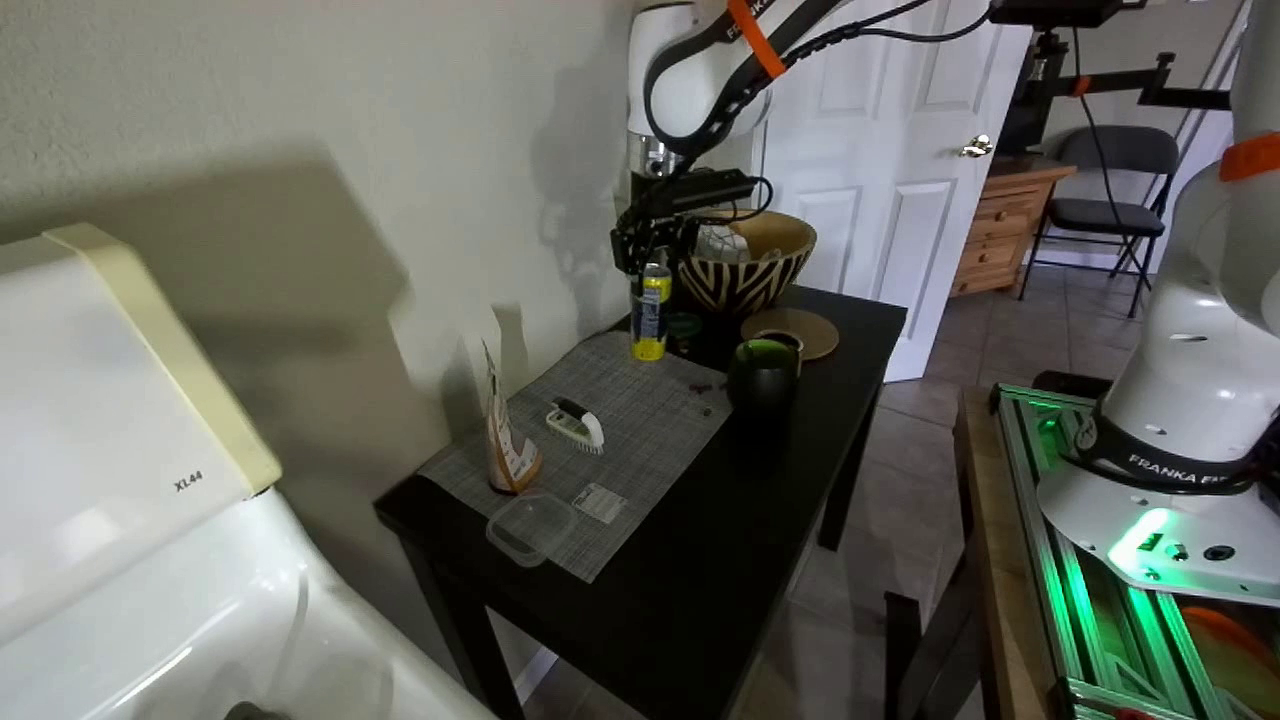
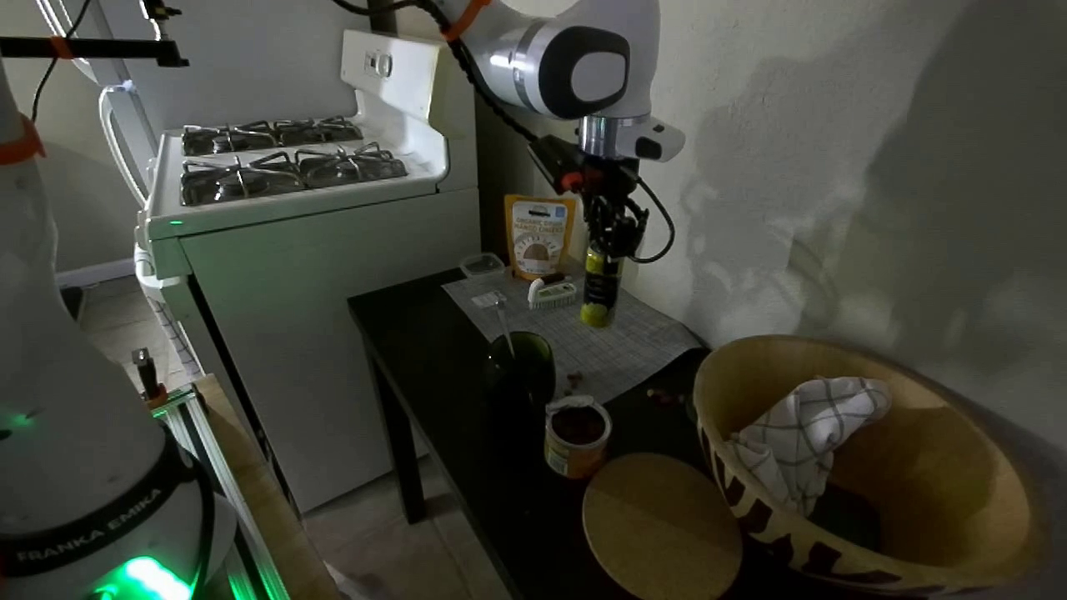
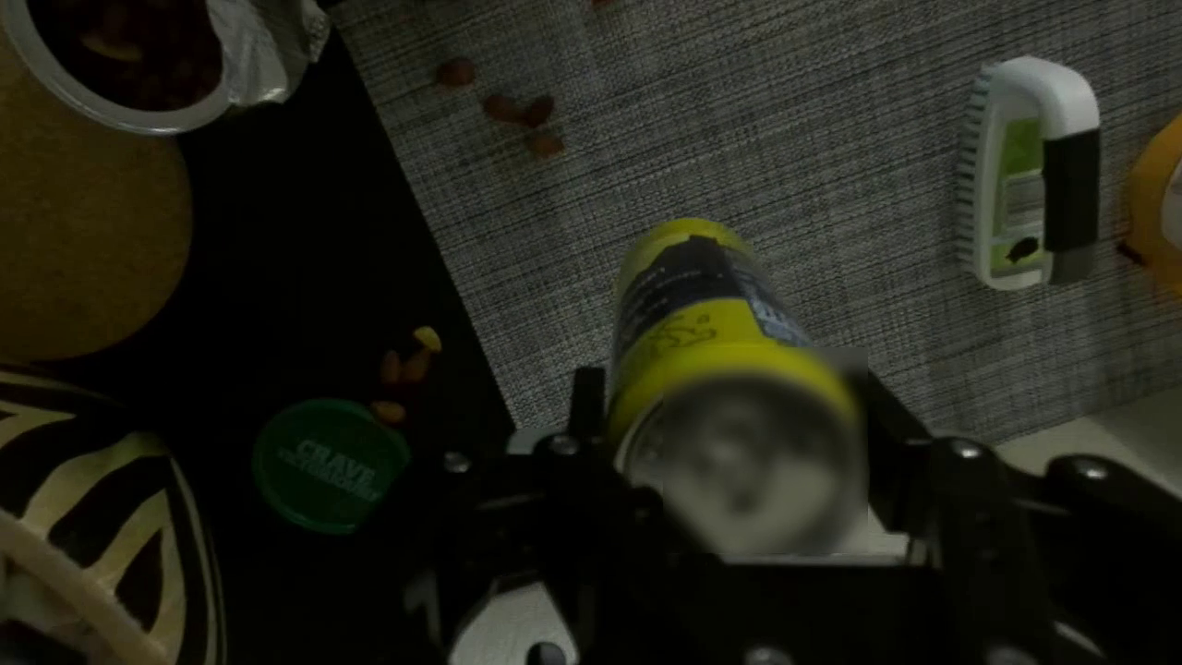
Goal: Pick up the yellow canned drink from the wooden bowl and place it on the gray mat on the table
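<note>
The yellow canned drink (image 1: 650, 315) is slim and yellow with a dark label. It shows in both exterior views (image 2: 598, 292) and in the wrist view (image 3: 688, 309). My gripper (image 1: 652, 268) is shut on the can's upper part, with a finger on each side in the wrist view (image 3: 729, 406). The can hangs about upright and appears a little above the gray mat (image 1: 640, 405), near its bowl-side end; the exact gap is hard to tell. The wooden bowl (image 1: 740, 288), dark-and-light striped, stands beyond that end on the dark table (image 1: 700, 590). A checked cloth lies in the bowl (image 2: 754, 500).
A brush (image 1: 577, 428), a pouch (image 1: 510, 455) and a clear container (image 1: 530, 528) stand on the mat. A dark green cup (image 2: 521, 375), an open tub (image 2: 577, 437), a round board (image 2: 663, 529) and a green lid (image 3: 330, 466) are on the table. The wall runs along the back.
</note>
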Robot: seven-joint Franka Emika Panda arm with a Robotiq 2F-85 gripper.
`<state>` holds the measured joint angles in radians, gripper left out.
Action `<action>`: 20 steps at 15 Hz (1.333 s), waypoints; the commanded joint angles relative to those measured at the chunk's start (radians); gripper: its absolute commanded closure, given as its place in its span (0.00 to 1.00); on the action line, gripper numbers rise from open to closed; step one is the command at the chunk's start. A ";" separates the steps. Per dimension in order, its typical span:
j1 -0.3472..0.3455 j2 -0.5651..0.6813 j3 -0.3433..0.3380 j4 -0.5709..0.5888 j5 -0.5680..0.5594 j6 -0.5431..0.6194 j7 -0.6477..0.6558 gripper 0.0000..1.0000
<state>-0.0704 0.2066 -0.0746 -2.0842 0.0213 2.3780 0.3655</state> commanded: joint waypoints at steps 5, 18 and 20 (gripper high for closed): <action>0.032 0.119 -0.017 0.045 -0.012 0.077 0.030 0.62; 0.096 0.073 -0.063 0.054 -0.079 0.019 0.088 0.00; 0.085 -0.012 -0.031 0.010 -0.076 -0.005 -0.008 0.00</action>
<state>0.0025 0.3253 -0.1190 -1.9946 -0.0352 2.4185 0.4213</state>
